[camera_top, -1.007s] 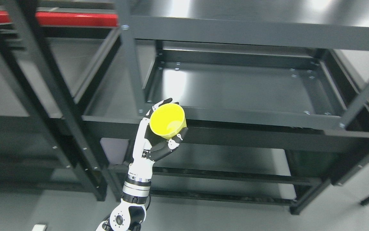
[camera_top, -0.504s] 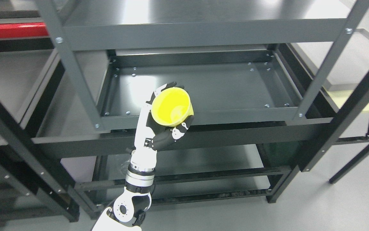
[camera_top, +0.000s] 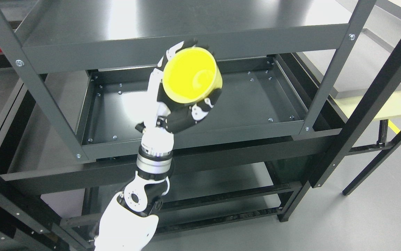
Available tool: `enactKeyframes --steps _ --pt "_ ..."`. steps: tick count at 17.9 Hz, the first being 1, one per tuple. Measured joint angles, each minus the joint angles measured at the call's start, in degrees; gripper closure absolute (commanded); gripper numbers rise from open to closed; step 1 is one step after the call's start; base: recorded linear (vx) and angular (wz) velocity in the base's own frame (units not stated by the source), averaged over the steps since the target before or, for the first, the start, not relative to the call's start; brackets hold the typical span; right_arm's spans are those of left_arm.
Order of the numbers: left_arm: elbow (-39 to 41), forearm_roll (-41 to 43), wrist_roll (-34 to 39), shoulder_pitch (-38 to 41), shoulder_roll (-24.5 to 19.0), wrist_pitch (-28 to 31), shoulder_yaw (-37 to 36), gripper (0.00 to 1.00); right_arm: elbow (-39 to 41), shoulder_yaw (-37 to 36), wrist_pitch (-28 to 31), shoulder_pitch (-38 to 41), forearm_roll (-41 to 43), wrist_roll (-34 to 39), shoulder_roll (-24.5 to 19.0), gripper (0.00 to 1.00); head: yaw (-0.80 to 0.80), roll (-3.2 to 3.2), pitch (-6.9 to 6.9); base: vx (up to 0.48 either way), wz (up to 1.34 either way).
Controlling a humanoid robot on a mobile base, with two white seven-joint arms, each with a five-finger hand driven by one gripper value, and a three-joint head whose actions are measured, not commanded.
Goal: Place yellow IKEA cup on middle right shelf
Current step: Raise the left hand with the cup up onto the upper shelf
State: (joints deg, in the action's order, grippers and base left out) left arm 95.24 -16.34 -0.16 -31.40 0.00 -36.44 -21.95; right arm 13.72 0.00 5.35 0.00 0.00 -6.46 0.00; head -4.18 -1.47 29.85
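A yellow cup (camera_top: 190, 76) sits in my left hand (camera_top: 183, 94), its open mouth tilted toward the camera. The black and white fingers (camera_top: 205, 104) curl around its lower wall and behind its rim. My left arm rises from the bottom edge, left of the middle. The cup hangs in front of the dark grey rack, overlapping the back part of the middle shelf (camera_top: 249, 101) and the front beam of the top shelf (camera_top: 186, 21). My right hand does not show.
Grey uprights (camera_top: 322, 83) frame the rack's front. A black post (camera_top: 367, 104) crosses the right side. A lower shelf (camera_top: 214, 177) lies beneath. Another rack stands at the left, and a pale yellow board (camera_top: 378, 108) at the right. Grey floor lies at the lower right.
The camera has swung, so the whole rack has shifted left and down in the picture. My left hand has risen with the cup, from the middle shelf's front rail toward the top shelf's beam.
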Motion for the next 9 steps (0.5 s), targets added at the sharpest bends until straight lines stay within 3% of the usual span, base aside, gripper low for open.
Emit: enactKeyframes --steps 6,9 --pt "2.1 0.0 0.5 -10.0 0.0 3.6 -1.0 1.00 0.0 0.0 0.0 0.0 0.0 -0.1 0.0 0.01 0.00 0.00 0.00 0.104 0.04" --pt "2.9 0.0 4.0 -14.3 0.0 8.0 -1.3 1.00 0.0 0.0 0.0 0.0 0.0 -0.2 0.0 0.01 0.00 0.00 0.00 0.105 0.14"
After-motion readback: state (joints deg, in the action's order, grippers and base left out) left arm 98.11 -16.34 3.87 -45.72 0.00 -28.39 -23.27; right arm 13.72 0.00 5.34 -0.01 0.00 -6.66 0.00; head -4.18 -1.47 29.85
